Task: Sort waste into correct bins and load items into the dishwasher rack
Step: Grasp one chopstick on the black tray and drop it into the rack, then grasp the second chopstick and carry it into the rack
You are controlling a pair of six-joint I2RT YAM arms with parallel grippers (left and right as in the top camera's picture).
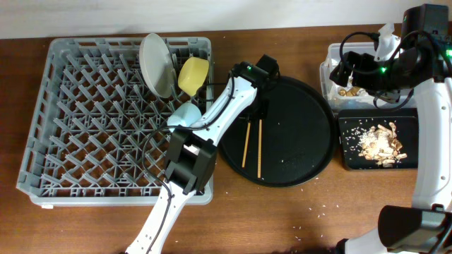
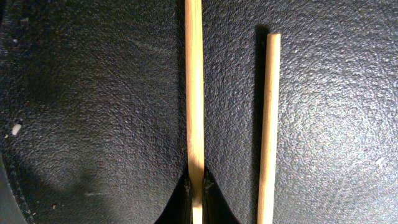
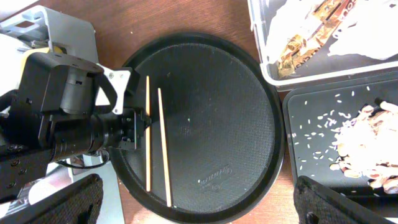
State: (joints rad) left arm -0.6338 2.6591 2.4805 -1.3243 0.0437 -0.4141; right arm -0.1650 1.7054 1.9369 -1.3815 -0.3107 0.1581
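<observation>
Two wooden chopsticks (image 1: 258, 148) lie side by side on the large round black tray (image 1: 296, 141). My left gripper (image 2: 196, 198) is shut on the left chopstick (image 2: 194, 81), low on the tray surface; it also shows in the right wrist view (image 3: 144, 119). The other chopstick (image 2: 268, 124) lies free beside it. My right gripper (image 3: 199, 208) is open and empty, high above the clear tub. In the grey dishwasher rack (image 1: 85, 113) stand the white plate (image 1: 157, 63), the yellow bowl (image 1: 193, 75) and the light-blue cup (image 1: 187, 113). The pink cup is out of view.
The clear tub (image 3: 264, 56) at the back right holds white napkins (image 3: 354, 25) and a gold-brown wrapper (image 3: 297, 46). The shallow black tray (image 1: 349, 159) in front of it holds beige food scraps (image 1: 380, 141). My left arm crosses the rack's right edge.
</observation>
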